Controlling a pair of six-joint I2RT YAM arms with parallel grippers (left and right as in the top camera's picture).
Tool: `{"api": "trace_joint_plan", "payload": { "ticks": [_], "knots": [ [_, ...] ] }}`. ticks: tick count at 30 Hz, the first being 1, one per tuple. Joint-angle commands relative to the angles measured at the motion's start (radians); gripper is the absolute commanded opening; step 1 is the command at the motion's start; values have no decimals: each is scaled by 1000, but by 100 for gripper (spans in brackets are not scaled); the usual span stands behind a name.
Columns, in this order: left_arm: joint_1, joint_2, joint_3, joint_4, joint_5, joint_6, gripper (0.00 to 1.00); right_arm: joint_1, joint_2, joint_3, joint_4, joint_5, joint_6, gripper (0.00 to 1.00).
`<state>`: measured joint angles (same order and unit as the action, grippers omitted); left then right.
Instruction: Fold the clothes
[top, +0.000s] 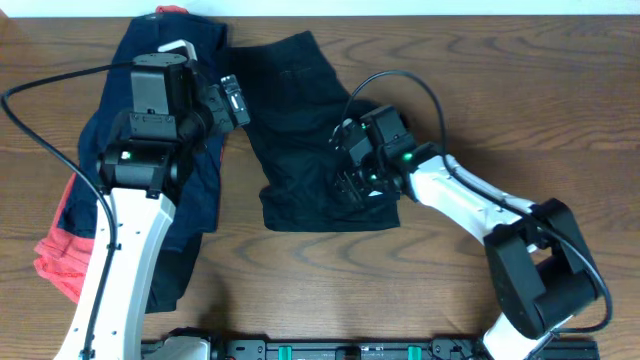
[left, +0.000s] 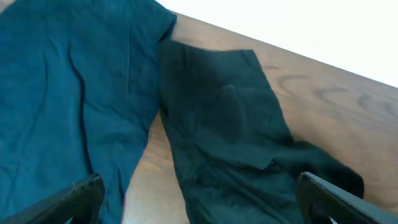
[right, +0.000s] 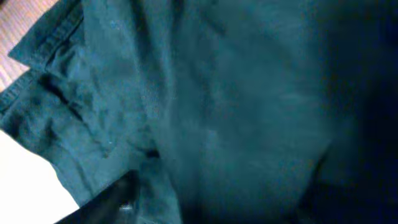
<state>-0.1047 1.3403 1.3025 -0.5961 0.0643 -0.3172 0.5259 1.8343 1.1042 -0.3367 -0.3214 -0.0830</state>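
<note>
Black shorts (top: 300, 120) lie spread flat in the middle of the table. They also show in the left wrist view (left: 230, 130) and fill the right wrist view (right: 205, 106). My left gripper (top: 235, 100) hovers over the shorts' upper left edge, next to a navy garment (top: 205, 160). Its fingers (left: 199, 208) are wide apart and empty. My right gripper (top: 355, 180) is down on the lower right part of the shorts. Its fingers (right: 217, 199) are apart, with cloth bunched between them.
The navy garment (left: 56, 93) lies at the left under my left arm, over a red garment (top: 60, 250) at the lower left. Bare wood table (top: 520, 90) lies to the right and along the front.
</note>
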Motion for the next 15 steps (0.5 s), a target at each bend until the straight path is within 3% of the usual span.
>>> {"api": "trace_joint_plan", "payload": {
  "ticks": [1, 2, 6, 15],
  "knots": [
    [5, 25, 4, -2, -5, 9, 99, 25, -5, 13, 4, -19, 21, 39],
    [5, 30, 4, -2, -5, 9, 99, 25, -13, 16, 5, -19, 33, 31],
    [5, 55, 4, -2, -5, 9, 99, -27, -91, 56, -32, -3, 64, 18],
    [5, 95, 4, 4, -5, 9, 99, -269, -305, 151, -202, 114, 91, 6]
  ]
}}
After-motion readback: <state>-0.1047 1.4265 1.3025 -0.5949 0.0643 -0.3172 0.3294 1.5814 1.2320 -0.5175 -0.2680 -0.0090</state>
